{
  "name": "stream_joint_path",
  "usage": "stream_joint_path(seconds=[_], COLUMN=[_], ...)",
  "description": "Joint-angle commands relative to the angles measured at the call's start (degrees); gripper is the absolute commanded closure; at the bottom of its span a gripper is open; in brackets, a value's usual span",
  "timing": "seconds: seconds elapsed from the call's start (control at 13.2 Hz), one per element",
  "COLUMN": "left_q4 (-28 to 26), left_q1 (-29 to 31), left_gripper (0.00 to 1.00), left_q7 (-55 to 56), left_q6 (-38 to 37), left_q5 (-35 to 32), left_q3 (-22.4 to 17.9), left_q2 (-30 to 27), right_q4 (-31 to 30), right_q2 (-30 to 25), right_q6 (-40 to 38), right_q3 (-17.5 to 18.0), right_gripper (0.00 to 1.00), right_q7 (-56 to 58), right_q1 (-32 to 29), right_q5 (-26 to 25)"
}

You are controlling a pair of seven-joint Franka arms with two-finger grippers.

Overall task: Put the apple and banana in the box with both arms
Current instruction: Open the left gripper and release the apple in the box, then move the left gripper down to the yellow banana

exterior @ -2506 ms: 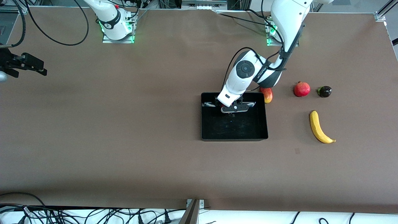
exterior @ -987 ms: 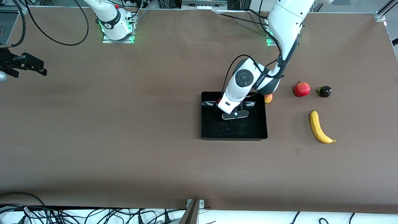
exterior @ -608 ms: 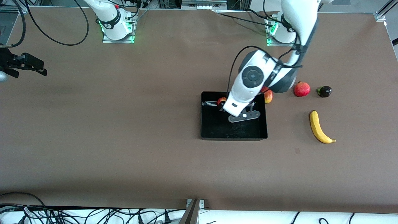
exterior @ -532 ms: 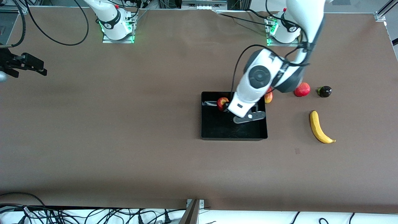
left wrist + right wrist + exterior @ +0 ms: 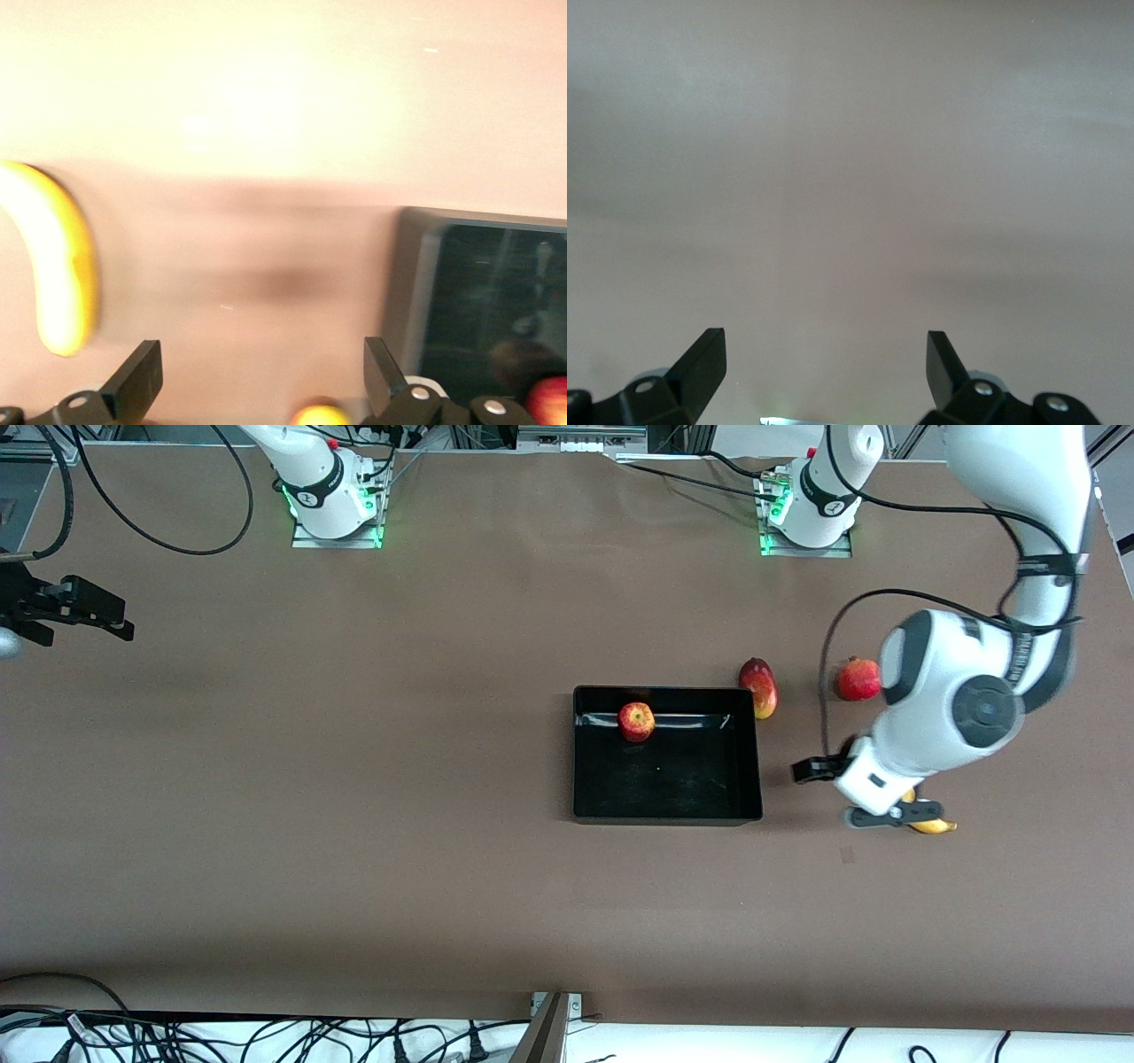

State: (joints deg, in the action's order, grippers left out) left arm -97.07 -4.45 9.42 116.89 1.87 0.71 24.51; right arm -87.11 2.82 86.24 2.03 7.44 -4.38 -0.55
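The small red apple (image 5: 636, 721) lies inside the black box (image 5: 666, 797), close to the wall nearest the robots' bases. In the left wrist view the apple (image 5: 551, 398) shows in a corner of the box (image 5: 416, 292). My left gripper (image 5: 864, 802) hangs open and empty over the table between the box and the banana. It covers most of the banana in the front view, where only the yellow tip (image 5: 935, 826) shows. The left wrist view has the curved banana (image 5: 58, 266) off to one side of the open left gripper (image 5: 261, 367). My right gripper (image 5: 122, 622) waits open at the right arm's end of the table.
A red-yellow mango (image 5: 759, 687) lies just outside the box's corner on the side of the left arm's base. A red pomegranate (image 5: 856, 679) sits beside it, toward the left arm's end. The right gripper (image 5: 824, 363) looks down on bare brown table.
The left gripper left the apple in the box, rose out and swung toward the left arm's end, still moving over the banana. The right arm has not moved.
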Motion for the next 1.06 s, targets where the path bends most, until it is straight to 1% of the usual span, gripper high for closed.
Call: stream_joint_path(seconds=[0.0,0.08,0.3,0.46,0.68,0.76,0.99], left_q4=[-0.3,-0.3,-0.3,-0.5,-0.8,-1.5,-6.6], left_q1=[3.6,4.8,9.4,10.4,11.7,12.3,13.3], left_gripper=[0.0,0.0,0.0,0.0,0.0,0.0,0.0], left_q7=[-8.1,-9.6,-15.5,-18.0,-19.0,-19.1,-21.4], left_q6=[0.8,1.0,3.9,7.9,15.3,17.1,23.5], left_q5=[0.3,0.2,0.0,0.1,-0.1,-0.4,-0.4], left_q3=[0.1,-0.7,-0.5,-0.6,-0.5,-0.6,-0.5], left_q2=[0.4,0.7,2.5,4.8,8.7,9.4,9.4], right_q4=[1.3,1.3,1.3,1.3,1.3,1.3,1.3], right_q2=[0.6,0.6,0.5,0.6,0.5,0.6,0.5], right_q6=[-0.5,-0.5,-0.5,-0.5,-0.5,-0.5,-0.6], right_q3=[0.3,0.3,0.3,0.3,0.3,0.3,0.3], right_gripper=[0.0,0.0,0.0,0.0,0.0,0.0,0.0], right_q7=[-0.1,-0.1,-0.1,-0.1,-0.1,-0.1,-0.1], right_q1=[-0.1,-0.1,-0.1,-0.1,-0.1,-0.1,-0.1], right_q5=[-0.6,-0.6,-0.6,-0.6,-0.6,-0.6,-0.6])
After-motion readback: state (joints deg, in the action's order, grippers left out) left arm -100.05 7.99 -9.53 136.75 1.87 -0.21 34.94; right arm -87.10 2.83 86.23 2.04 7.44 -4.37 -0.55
